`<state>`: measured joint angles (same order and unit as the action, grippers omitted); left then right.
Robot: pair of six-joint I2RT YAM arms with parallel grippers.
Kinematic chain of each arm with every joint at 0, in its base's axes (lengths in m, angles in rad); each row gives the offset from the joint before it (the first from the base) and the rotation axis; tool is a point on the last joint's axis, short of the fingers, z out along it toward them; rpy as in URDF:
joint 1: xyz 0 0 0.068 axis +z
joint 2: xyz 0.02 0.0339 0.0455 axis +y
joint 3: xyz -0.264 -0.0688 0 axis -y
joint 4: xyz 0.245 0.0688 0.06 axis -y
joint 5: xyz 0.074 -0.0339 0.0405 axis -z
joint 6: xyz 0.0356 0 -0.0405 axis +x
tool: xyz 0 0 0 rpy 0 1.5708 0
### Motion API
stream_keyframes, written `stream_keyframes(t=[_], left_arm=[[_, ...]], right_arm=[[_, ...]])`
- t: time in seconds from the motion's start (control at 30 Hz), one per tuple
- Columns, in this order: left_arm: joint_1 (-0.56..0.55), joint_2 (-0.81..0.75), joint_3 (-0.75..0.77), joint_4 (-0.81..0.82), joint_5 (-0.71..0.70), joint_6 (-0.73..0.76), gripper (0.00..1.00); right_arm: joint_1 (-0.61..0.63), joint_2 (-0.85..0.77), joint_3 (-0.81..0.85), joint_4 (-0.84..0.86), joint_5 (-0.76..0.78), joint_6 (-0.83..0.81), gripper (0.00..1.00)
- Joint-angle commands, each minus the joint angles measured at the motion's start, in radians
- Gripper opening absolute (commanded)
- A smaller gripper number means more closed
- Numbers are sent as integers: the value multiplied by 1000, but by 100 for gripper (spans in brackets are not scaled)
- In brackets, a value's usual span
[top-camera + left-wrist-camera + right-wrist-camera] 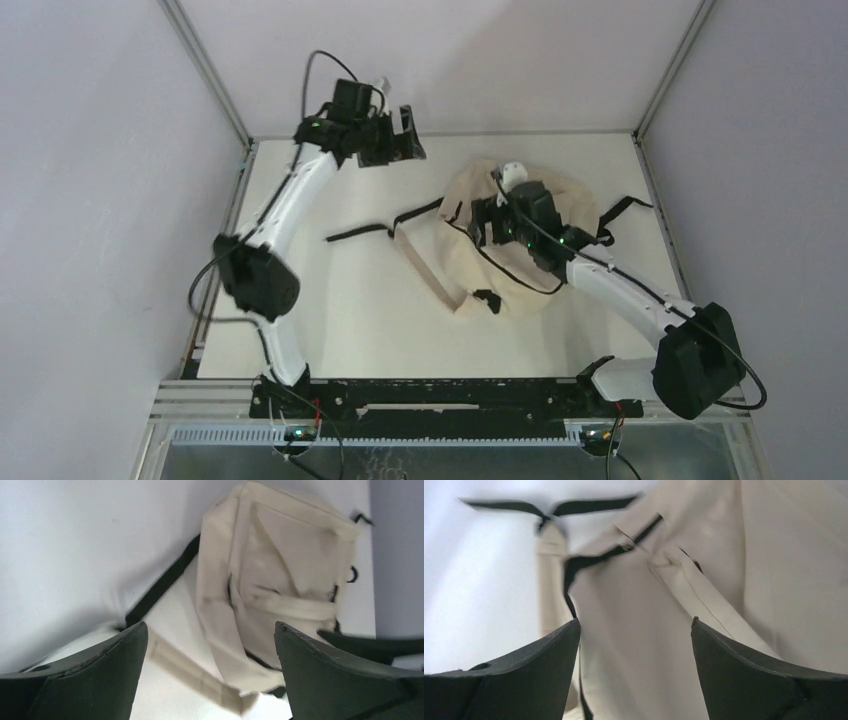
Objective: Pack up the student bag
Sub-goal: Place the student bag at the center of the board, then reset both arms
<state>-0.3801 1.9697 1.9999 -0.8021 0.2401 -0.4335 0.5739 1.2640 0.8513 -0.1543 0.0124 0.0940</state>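
Wide-spread right gripper [634, 621] over student bag [774, 555]

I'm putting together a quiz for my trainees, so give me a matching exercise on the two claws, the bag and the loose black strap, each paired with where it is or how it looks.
Things:
1. left claw
2. right claw
3. bag
4. strap

Descriptions:
A. cream, lying on the table
B. open, right above the bag
C. black, stretched over the table left of the bag
D. open, near the table's back edge, off the bag

Pairs: 1-D, 2-B, 3-A, 4-C
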Motion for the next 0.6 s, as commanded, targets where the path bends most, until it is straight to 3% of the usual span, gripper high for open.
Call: stream_keyframes(t=[0.0,0.03,0.2,0.43,0.57], left_arm=[[-24,-357,-43,-9,-152,88,100],[-23,-417,-96,0,-173,97,100],[-23,-709,-392,41,-299,141,100],[-22,-1048,-851,169,-468,122,100],[-22,-1142,-1014,210,-520,91,100]], right_arm=[[-22,-15,222,-44,5,74,91],[-25,-42,229,-55,58,82,98],[-99,-203,222,-143,199,139,100],[-336,-395,60,-249,175,289,100],[-378,-488,-58,-251,191,349,100]])
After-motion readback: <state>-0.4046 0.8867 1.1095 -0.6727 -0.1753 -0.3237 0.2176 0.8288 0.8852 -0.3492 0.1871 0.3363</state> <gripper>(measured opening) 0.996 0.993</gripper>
